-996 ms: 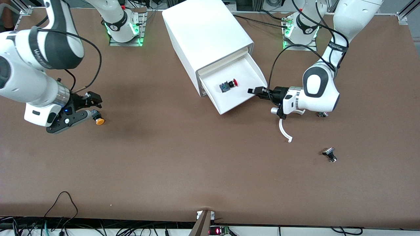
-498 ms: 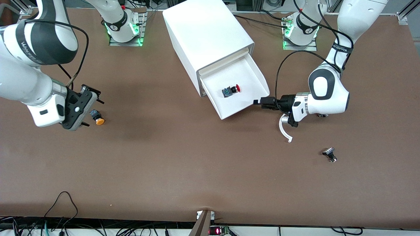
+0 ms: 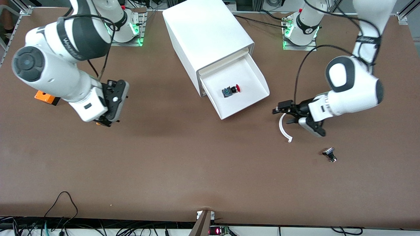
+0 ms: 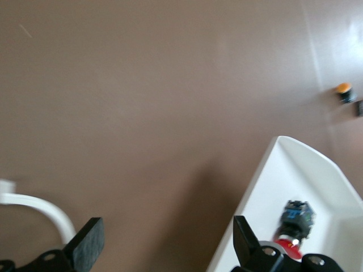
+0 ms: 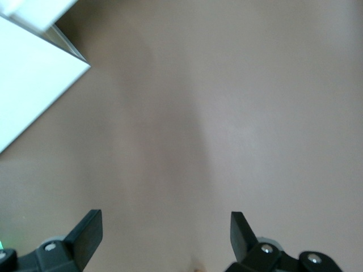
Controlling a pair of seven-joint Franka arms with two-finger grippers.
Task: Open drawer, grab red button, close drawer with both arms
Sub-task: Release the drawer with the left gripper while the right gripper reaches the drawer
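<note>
Front view is giving us the whole table: the cabinet [image 3: 207, 36] lying with the drawer [image 3: 234, 90] pulled out, and the button [image 3: 230, 90] resting inside on the white tray floor. We are seeing our left gripper [image 3: 283, 112] over bare table just beside the drawer's outer corner, its jaws spread wide and holding nothing. A curved white strip [image 3: 284, 129] is lying on the table just under those jaws. Our right gripper [image 3: 113, 101] is hanging over the table toward the right arm's end, jaws also spread and empty; a sliver of orange is peeking out beneath it.

Left wrist view is showing us what the front view cannot: the button [image 4: 295, 224] close up, just beside one black fingertip [image 4: 244, 238], with the drawer's raised rim [image 4: 266, 170] between the jaws' gap and the tray. It is also catching the orange-capped button [image 4: 343, 90] well apart from the jaws. Right wrist view is offering only brown table between the open fingers and a white corner of the cabinet [image 5: 34, 73].

The button is looking small, with a round red cap, a black collar and a blue-black block body, lying on its side.

Writing is running along the arms' black bands, but we cannot read it.
</note>
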